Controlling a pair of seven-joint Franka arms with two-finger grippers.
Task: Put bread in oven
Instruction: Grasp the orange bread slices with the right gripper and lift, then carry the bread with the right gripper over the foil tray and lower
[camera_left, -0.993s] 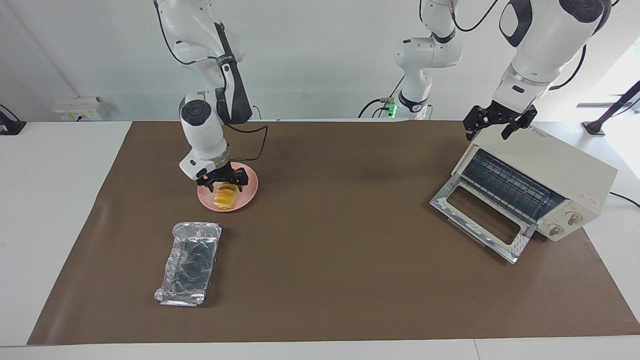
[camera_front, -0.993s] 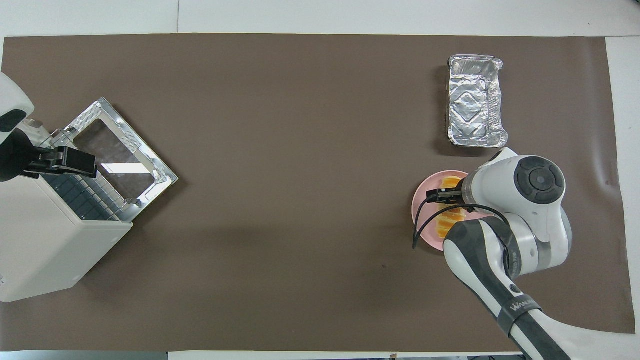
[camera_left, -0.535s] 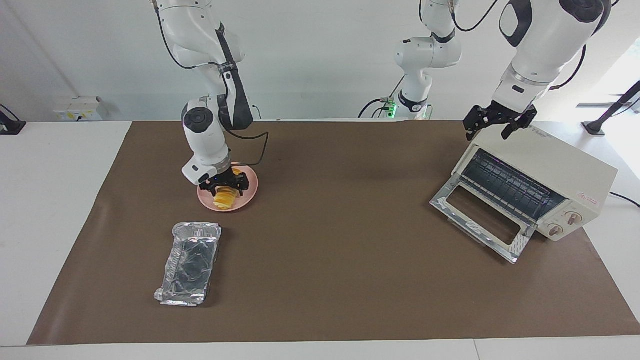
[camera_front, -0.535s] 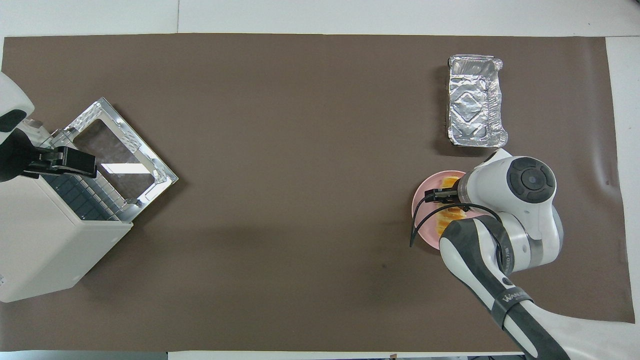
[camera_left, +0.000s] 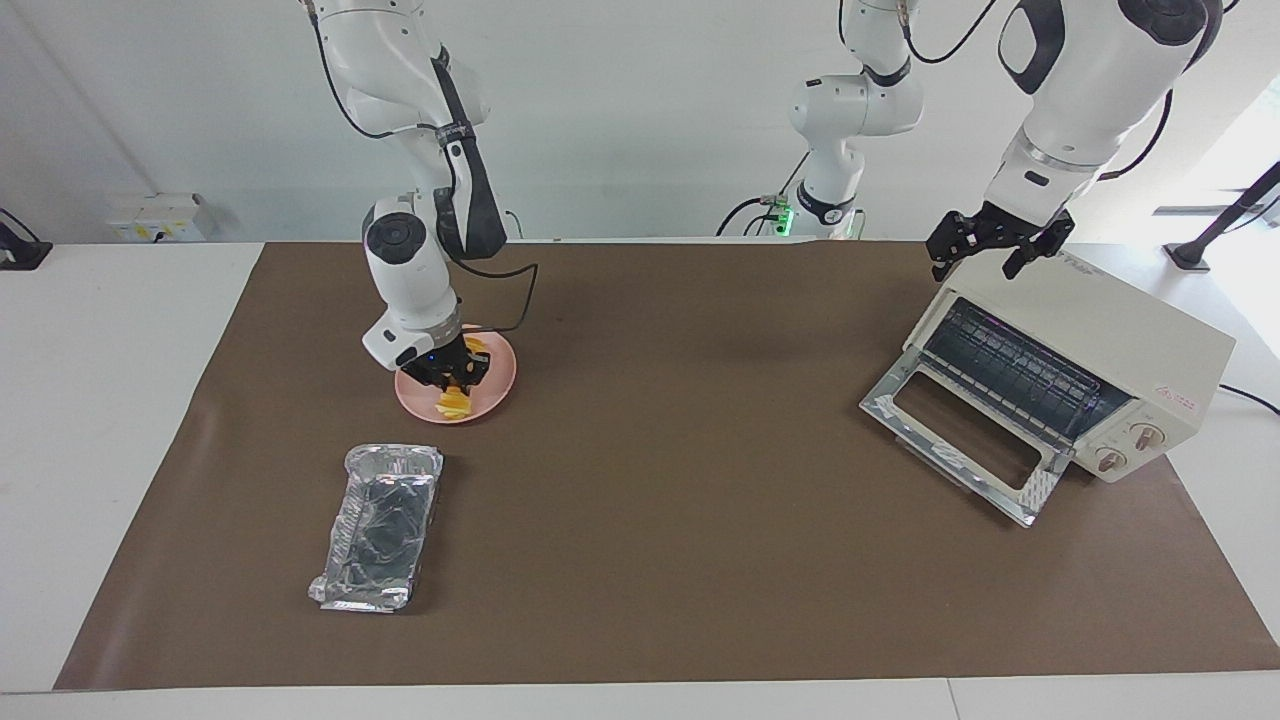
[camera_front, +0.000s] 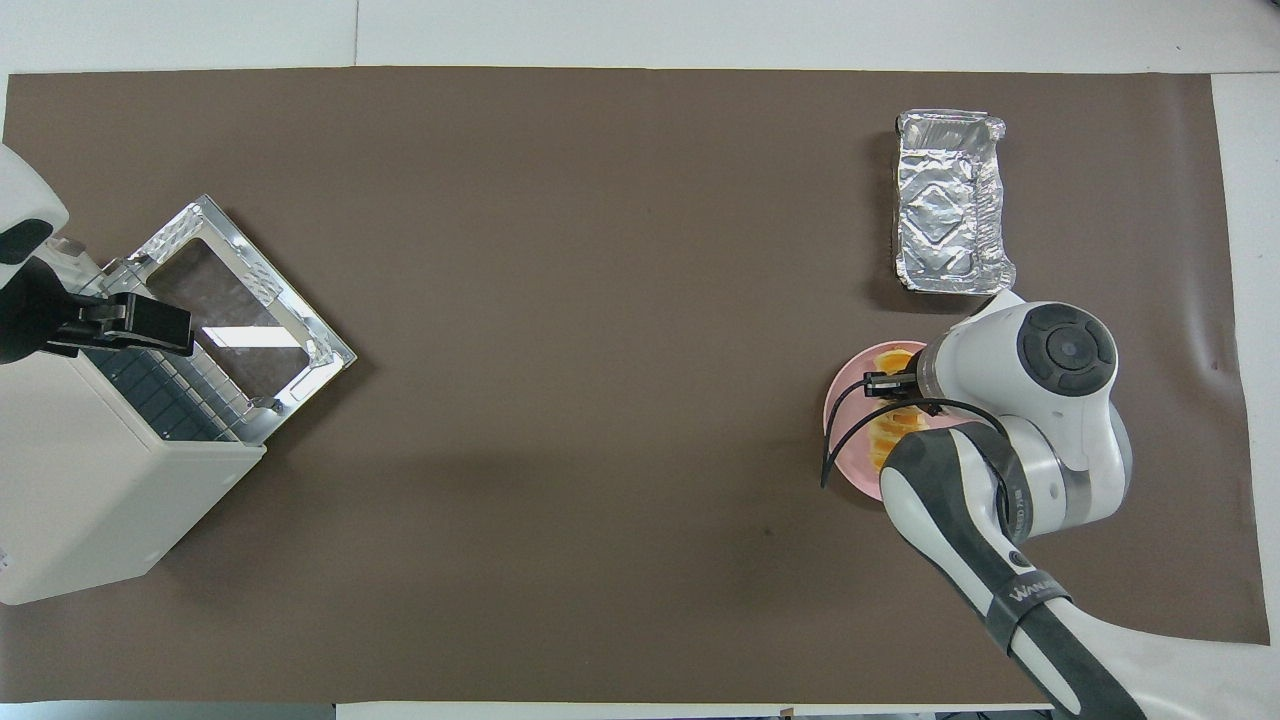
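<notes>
The bread (camera_left: 453, 403) (camera_front: 888, 435), a yellow-orange ridged loaf, lies on a round pink plate (camera_left: 497, 385) (camera_front: 838, 415) toward the right arm's end of the table. My right gripper (camera_left: 452, 378) (camera_front: 893, 392) is down on the plate with its fingers closed in around the loaf's middle; both ends of the loaf stick out. The cream-white oven (camera_left: 1130, 340) (camera_front: 90, 500) stands at the left arm's end, its glass door (camera_left: 960, 440) (camera_front: 240, 310) folded down and the wire rack showing. My left gripper (camera_left: 975, 268) (camera_front: 150, 322) hangs open above the oven's top edge, holding nothing.
A crinkled silver foil tray (camera_left: 380, 525) (camera_front: 948, 200) lies on the brown mat farther from the robots than the plate. A black cable loops from the right wrist over the plate. The oven's open door juts out over the mat.
My right gripper has sunk onto the plate and its fingers have drawn in from wide open onto the bread. The left arm has not moved.
</notes>
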